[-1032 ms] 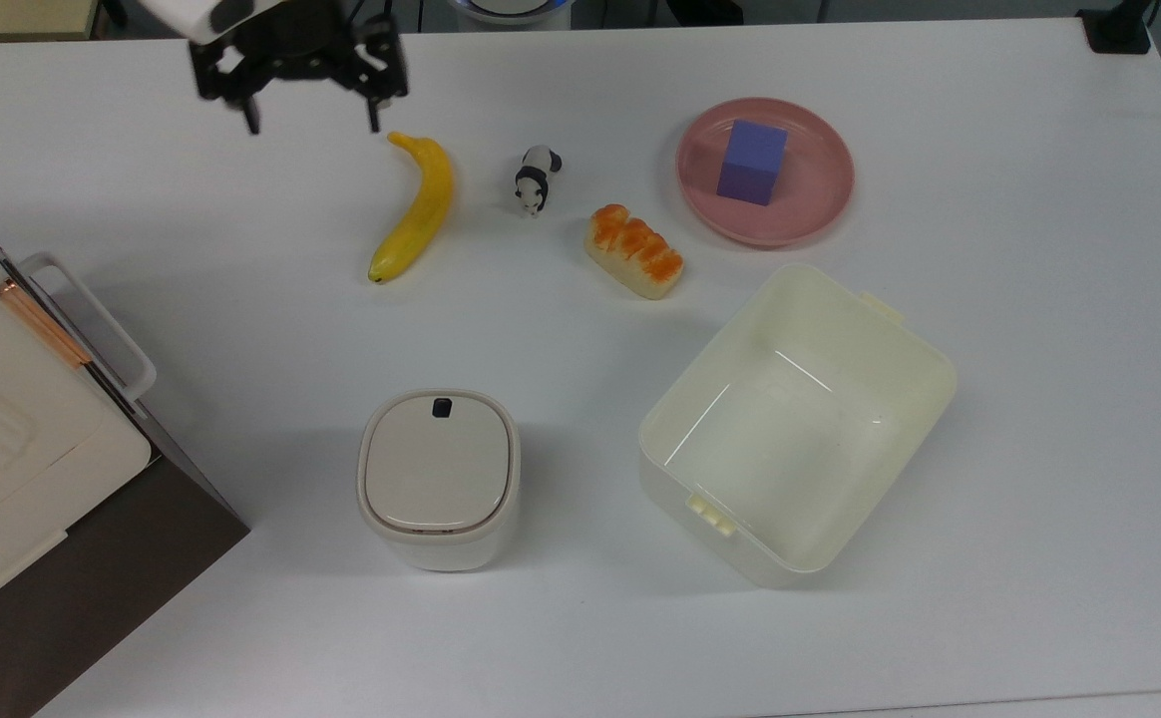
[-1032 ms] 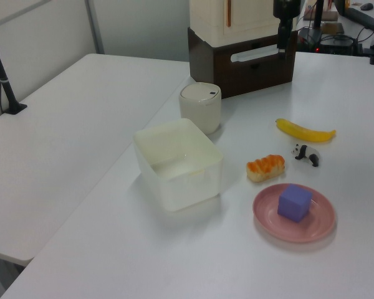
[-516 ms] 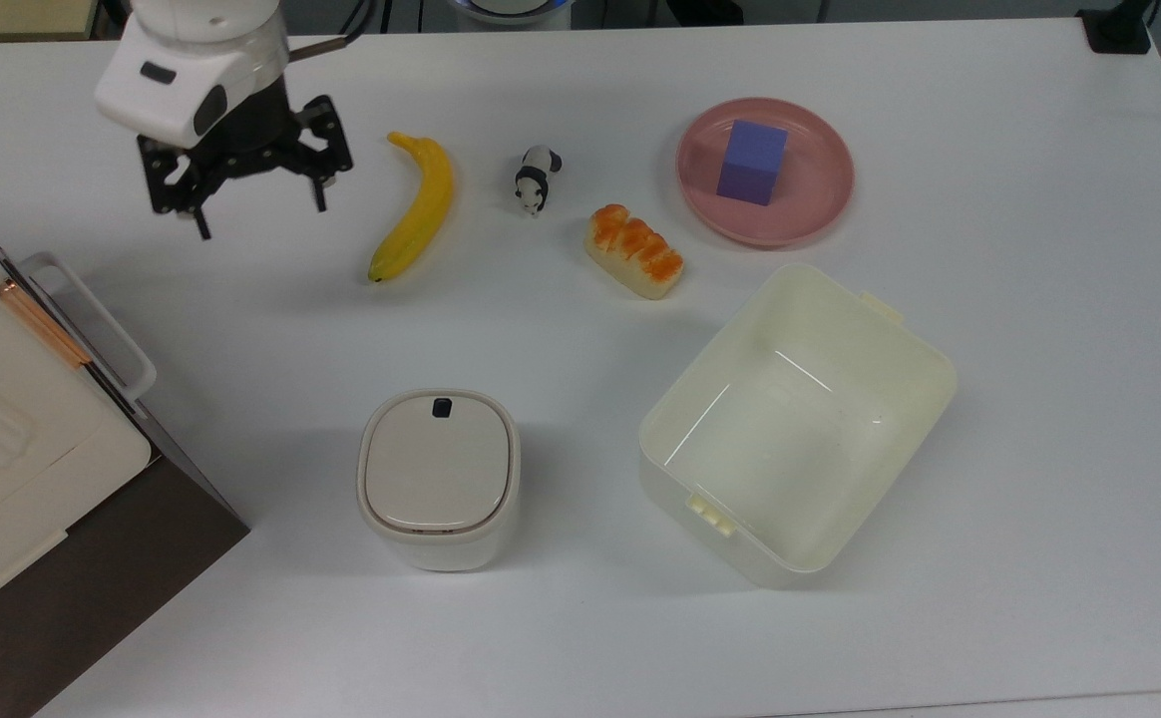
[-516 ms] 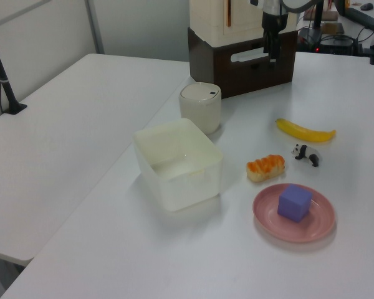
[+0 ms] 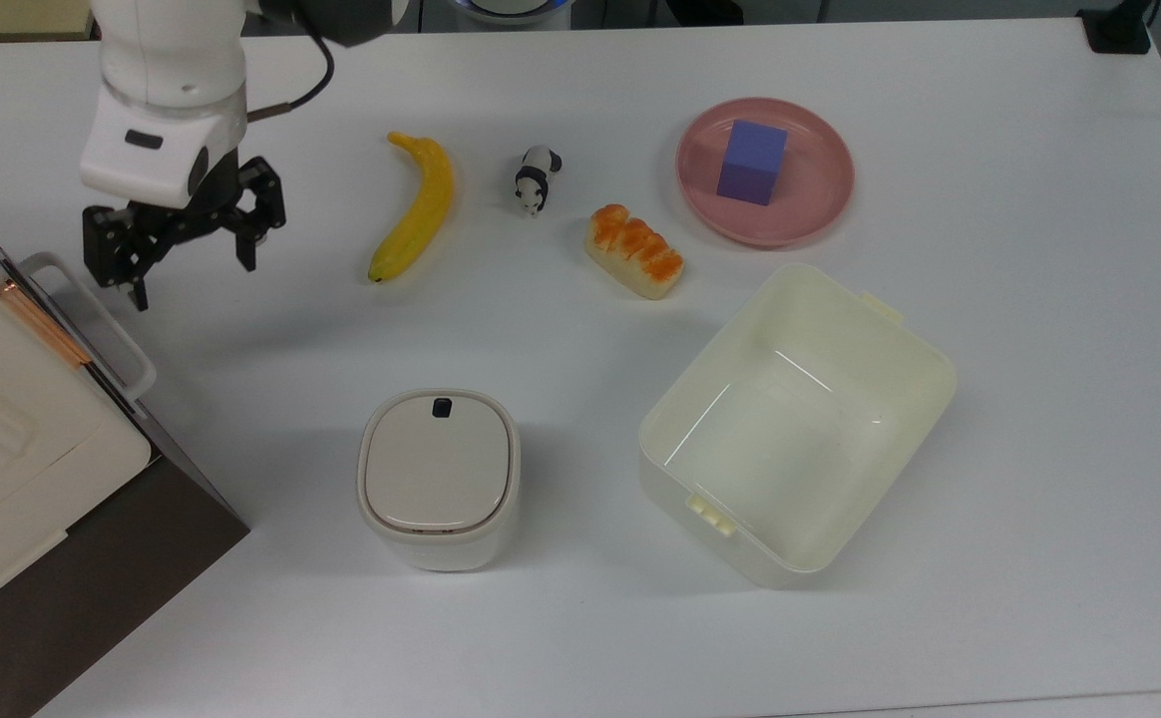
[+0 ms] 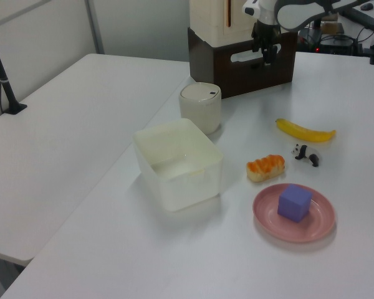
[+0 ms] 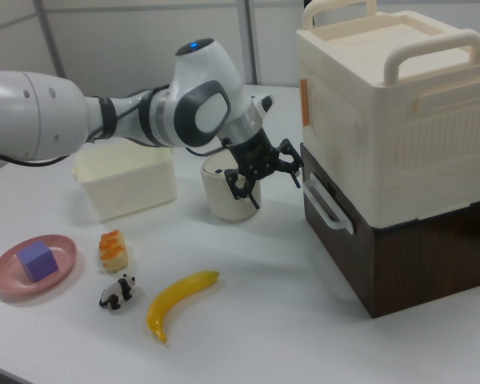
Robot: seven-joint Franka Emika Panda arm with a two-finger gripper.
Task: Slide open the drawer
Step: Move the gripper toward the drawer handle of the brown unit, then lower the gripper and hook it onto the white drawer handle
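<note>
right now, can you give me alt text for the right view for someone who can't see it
A white robot arm holds its open gripper just short of the white loop handle on a dark brown drawer, which sits closed under a cream box. A banana lies on the white table.

In the top view you see the drawer (image 5: pixel 92 329) at the table's (image 5: pixel 1039 399) left edge, the gripper (image 5: pixel 190 267) just right of its handle (image 5: pixel 92 324), the banana (image 5: pixel 416 209) further right, and the bin (image 5: pixel 438 477) below, left of the tub (image 5: pixel 800 424).
</note>
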